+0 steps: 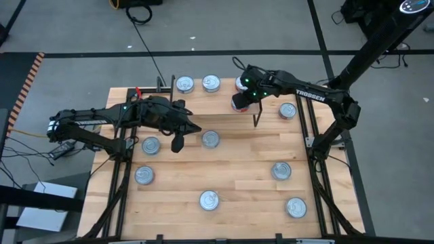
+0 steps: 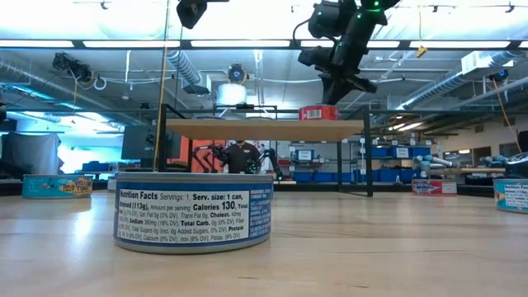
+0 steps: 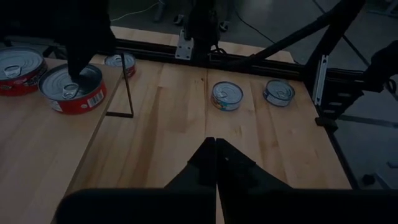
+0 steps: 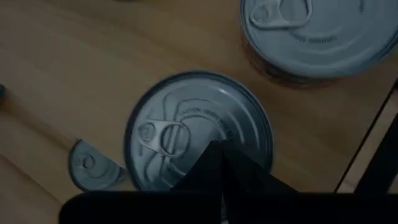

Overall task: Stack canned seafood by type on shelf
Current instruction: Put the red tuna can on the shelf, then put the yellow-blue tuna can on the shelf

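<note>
Right hand (image 4: pixel 217 152), fingers together, hovers above a red tin (image 4: pixel 198 130) sitting lid-up on the shelf (image 4: pixel 74 56); left hand (image 3: pixel 216 146) closed, empty

Left end effector (image 1: pixel 178 144) fingers pressed together, arm reaching mid-table, right end effector (image 1: pixel 239 103) likewise closed, arm stretched inward

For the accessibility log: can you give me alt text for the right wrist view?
Looking straight down, the right pincer, closed and holding nothing, hangs over the silver pull-tab top of a round can on a light wooden board. A second can sits close beside it, cut off by the picture's edge.
</note>
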Motion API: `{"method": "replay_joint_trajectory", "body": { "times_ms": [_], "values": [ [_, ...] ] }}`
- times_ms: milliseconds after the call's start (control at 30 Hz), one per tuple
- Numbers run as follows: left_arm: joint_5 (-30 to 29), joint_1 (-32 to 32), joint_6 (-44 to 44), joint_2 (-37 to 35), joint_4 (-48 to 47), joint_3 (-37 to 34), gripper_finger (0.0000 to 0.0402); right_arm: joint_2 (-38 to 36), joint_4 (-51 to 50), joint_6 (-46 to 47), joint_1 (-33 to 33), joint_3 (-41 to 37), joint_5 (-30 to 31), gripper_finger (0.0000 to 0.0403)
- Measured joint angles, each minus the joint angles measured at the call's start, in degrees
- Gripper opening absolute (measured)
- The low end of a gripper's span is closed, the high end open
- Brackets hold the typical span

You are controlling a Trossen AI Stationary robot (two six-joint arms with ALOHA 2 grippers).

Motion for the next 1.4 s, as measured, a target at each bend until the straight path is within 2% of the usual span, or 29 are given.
{"method": "replay_joint_trajectory", "body": {
  "times_ms": [633, 833, 967, 1067, 1200, 1300, 1400],
  "values": [
    [0.03, 0.63, -2.28, 0.00, 0.25, 0.00, 0.0003, -0.72, -4.61, 0.73, -1.07, 1.55, 2.82, 0.0008],
    [0.10, 8.32, -5.57, 1.59, 2.39, 0.02, 0.0002, -3.07, -4.43, -3.06, -0.37, 8.60, 3.69, 0.0008],
    [3.28, 14.01, -6.57, 4.94, 4.68, 0.02, 0.0001, -4.79, -4.37, -6.87, 1.05, 12.00, 3.07, 0.0009],
    [4.72, 15.89, -6.42, 7.33, 6.94, 0.02, 0.0001, -6.76, -4.40, -11.05, 1.96, 12.48, 0.51, 0.0007],
    [5.07, 16.84, -5.00, 8.97, 7.70, 0.00, 0.0001, -9.07, -6.40, -17.42, 3.01, 12.46, -7.43, 0.0004],
    [4.69, 16.39, -4.61, 8.98, 7.62, 0.00, 0.0001, -10.97, -10.02, -22.45, 3.30, 12.46, -13.46, 0.0004],
    [4.63, 14.56, -4.31, 8.54, 7.37, 0.00, 0.0001, -13.03, -13.36, -27.64, 3.39, 12.46, -15.85, 0.0004]
  ]
}}
